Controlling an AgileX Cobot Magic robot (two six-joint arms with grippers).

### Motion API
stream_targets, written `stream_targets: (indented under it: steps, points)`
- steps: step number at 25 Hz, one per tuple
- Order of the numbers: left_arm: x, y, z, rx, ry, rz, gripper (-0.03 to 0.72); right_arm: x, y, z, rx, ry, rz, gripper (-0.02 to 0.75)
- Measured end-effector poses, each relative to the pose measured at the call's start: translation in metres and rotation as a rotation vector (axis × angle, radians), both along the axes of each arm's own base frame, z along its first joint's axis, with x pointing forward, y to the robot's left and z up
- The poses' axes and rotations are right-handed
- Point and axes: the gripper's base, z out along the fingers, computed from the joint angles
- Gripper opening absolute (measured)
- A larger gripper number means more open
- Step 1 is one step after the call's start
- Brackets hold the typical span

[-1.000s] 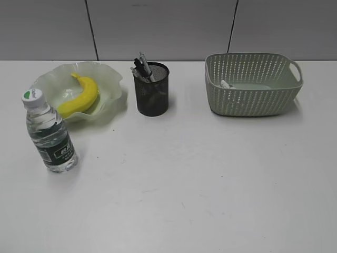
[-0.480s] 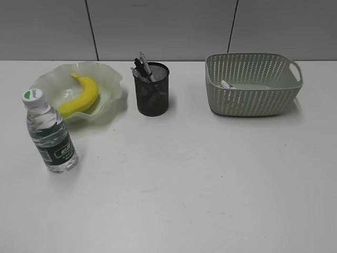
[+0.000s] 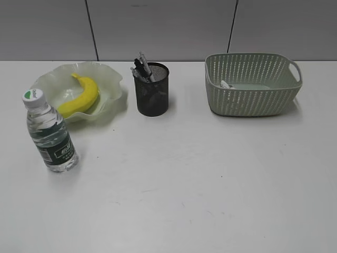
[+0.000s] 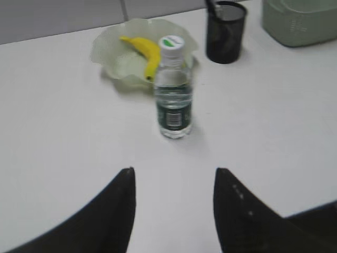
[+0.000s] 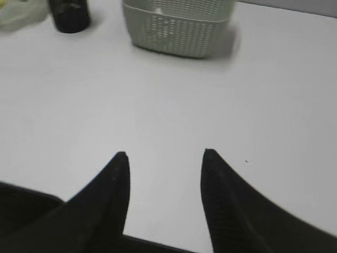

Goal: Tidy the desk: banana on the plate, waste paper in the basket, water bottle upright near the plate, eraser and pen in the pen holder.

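Note:
The yellow banana (image 3: 81, 96) lies in the ruffled pale-green plate (image 3: 108, 79) at the desk's back left. The water bottle (image 3: 50, 134) stands upright just in front of the plate. Pens (image 3: 141, 67) stick out of the black mesh pen holder (image 3: 152, 90); the eraser is hidden. A scrap of white waste paper (image 3: 225, 84) shows inside the green basket (image 3: 253, 84). Neither arm appears in the exterior view. In the left wrist view my left gripper (image 4: 174, 171) is open and empty, well short of the bottle (image 4: 172, 89). My right gripper (image 5: 164, 154) is open and empty above bare desk (image 5: 174, 105), the basket (image 5: 176, 23) beyond it.
A grey panelled wall (image 3: 168, 26) runs behind the desk. The white tabletop (image 3: 200, 179) stretches bare from the objects to the near edge.

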Motion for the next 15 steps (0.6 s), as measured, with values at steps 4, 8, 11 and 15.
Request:
stream_targets:
  steps: [4, 8, 11, 15]
  points:
    - [-0.0042, -0.0007, -0.0001, -0.004, -0.024, 0.218, 0.361, -0.0038, 0.0001, 0.0, 0.004, -0.016, -0.19, 0.361]
    - [-0.0057, -0.0012, -0.0001, -0.004, -0.034, 0.279, 0.361, -0.0046, 0.0003, -0.0002, 0.004, -0.018, -0.247, 0.361]
    - [-0.0057, -0.0012, -0.0001, -0.005, -0.034, 0.275, 0.361, -0.0047, 0.0004, -0.0002, 0.004, -0.018, -0.249, 0.361]
    - [-0.0057, -0.0012, -0.0001, -0.005, -0.034, 0.274, 0.361, -0.0047, 0.0004, -0.0001, 0.004, -0.019, -0.25, 0.361]
